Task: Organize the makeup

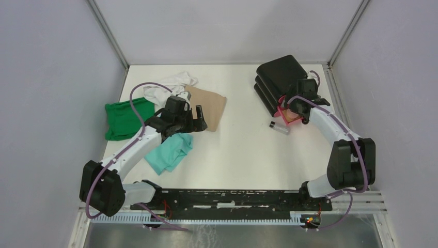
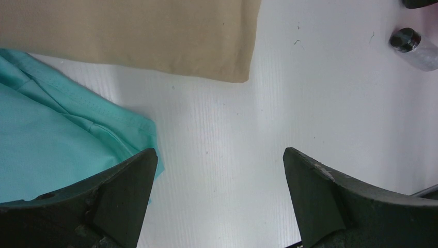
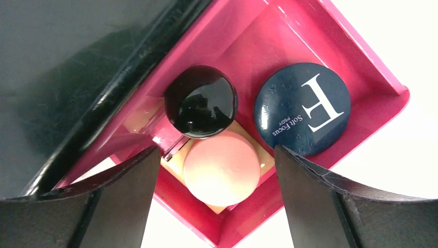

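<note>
The pink drawer [image 3: 356,67] stands pulled out of the black box [image 1: 281,77]. In it lie a glossy black round jar [image 3: 201,102], a dark blue round compact [image 3: 302,108] with a white letter on it, and a salmon-pink puff [image 3: 222,170] on top of a tan square pad [image 3: 264,158]. My right gripper [image 3: 217,151] hangs open just above the puff, holding nothing. A clear black-capped vial [image 1: 279,127] lies on the table in front of the drawer [image 1: 285,114]. My left gripper [image 2: 219,151] is open over bare table, far left of the vial [image 2: 413,45].
Four cloths lie on the left half: green [image 1: 124,119], teal [image 1: 169,151], white [image 1: 170,85] and tan [image 1: 209,106]. The teal cloth [image 2: 51,150] lies below and beside my left finger; the tan cloth [image 2: 144,36] is just ahead. Grey walls enclose the table.
</note>
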